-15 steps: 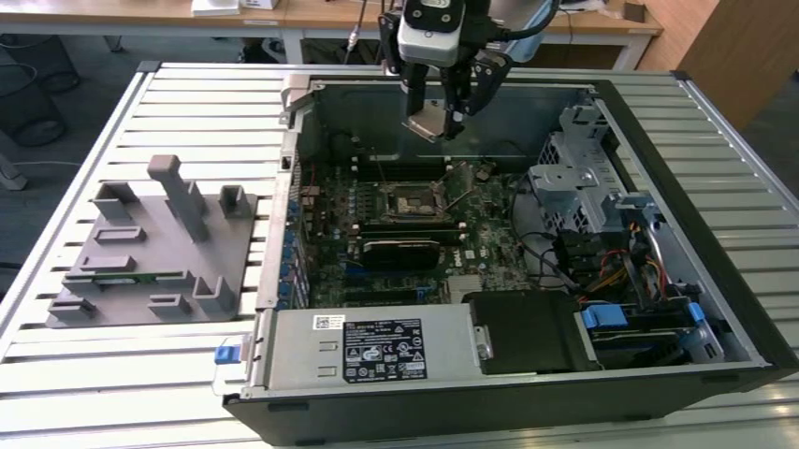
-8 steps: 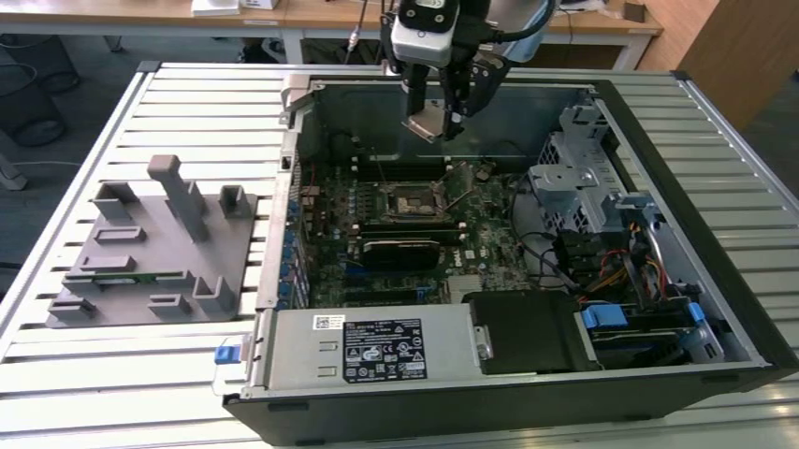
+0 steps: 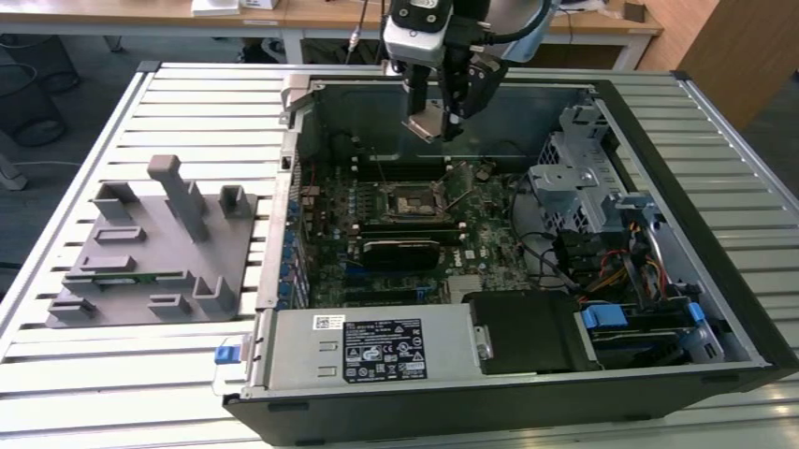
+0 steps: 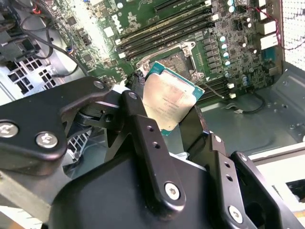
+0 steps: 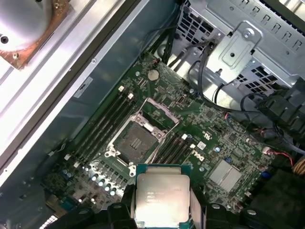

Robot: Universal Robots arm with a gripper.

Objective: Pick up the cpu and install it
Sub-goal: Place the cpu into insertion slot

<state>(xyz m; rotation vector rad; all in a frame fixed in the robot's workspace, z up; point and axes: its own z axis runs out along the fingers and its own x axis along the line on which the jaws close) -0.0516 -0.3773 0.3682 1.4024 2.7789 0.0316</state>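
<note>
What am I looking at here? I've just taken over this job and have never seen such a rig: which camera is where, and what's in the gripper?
One robot arm works over an open computer case that lies on a slatted table. The exterior view looks at the whole scene from off the arm. Both wrist views ride on the arm and look past its gripper. The gripper is shut on the cpu, a silver square chip, held in the air above the motherboard. The socket has no chip in it, so the cpu is not installed yet. On the exterior view's left sits a grey parts holder.
</note>
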